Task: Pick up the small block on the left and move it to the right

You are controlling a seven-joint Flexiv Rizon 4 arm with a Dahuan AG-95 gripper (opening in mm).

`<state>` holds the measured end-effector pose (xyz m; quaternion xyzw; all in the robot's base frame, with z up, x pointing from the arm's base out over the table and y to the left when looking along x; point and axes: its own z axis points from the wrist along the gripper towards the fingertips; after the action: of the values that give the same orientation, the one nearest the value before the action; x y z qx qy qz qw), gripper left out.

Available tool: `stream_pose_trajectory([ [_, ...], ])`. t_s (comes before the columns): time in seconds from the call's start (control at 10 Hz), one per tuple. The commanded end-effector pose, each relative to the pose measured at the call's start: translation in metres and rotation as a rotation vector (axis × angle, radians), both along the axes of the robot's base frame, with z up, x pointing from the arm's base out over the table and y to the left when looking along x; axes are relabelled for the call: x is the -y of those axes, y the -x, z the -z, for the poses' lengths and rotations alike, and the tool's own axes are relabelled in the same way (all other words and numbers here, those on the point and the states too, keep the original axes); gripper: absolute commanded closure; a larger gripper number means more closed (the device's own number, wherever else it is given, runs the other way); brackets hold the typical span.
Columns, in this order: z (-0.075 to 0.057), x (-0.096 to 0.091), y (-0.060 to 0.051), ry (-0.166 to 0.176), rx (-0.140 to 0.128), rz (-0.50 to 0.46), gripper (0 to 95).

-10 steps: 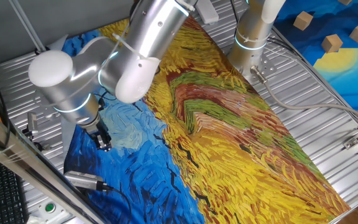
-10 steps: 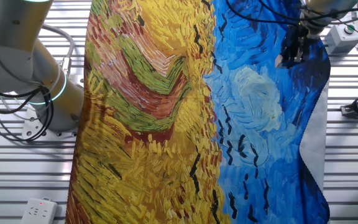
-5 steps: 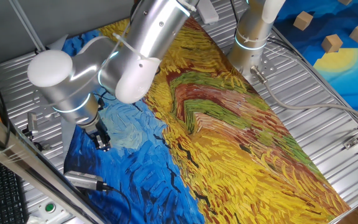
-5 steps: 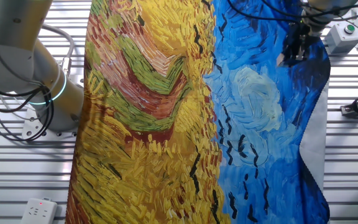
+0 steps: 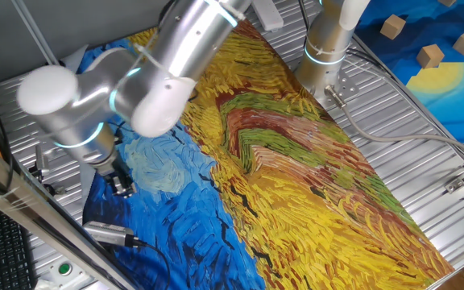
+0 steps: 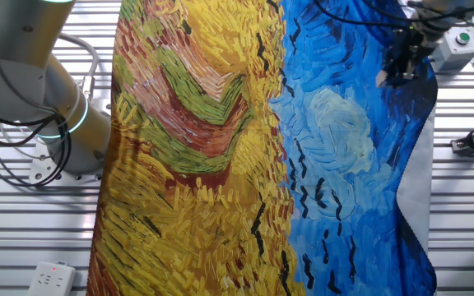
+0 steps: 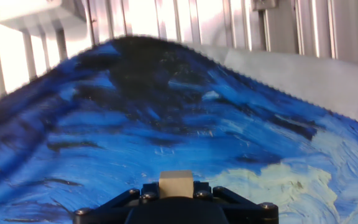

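The gripper [image 7: 176,186] is clamped on the small block [image 7: 176,183] near the painted cloth's [image 6: 220,164] blue edge, held only by its upper part, so a fast move could make it slip out.

Both fixed views were evenly lit and sharp, though my arm [image 5: 147,76] smeared with motion blur at the left of one. From my hand view, the ribbed metal desk [image 7: 166,18] along the top edge glared nearly white. The painted cloth [image 7: 166,124] looked soft and streaky, darkest at upper centre.
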<state>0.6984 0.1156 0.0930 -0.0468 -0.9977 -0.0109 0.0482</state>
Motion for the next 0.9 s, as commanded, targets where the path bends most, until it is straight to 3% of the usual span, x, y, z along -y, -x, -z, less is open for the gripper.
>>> stream_pose_trajectory([
  [0.1, 0.0000, 0.0018, 0.0044, 0.007, 0.008, -0.003, 95.0],
  [0.9, 0.0000, 0.0018, 0.0046, 0.015, 0.017, -0.001, 95.0],
])
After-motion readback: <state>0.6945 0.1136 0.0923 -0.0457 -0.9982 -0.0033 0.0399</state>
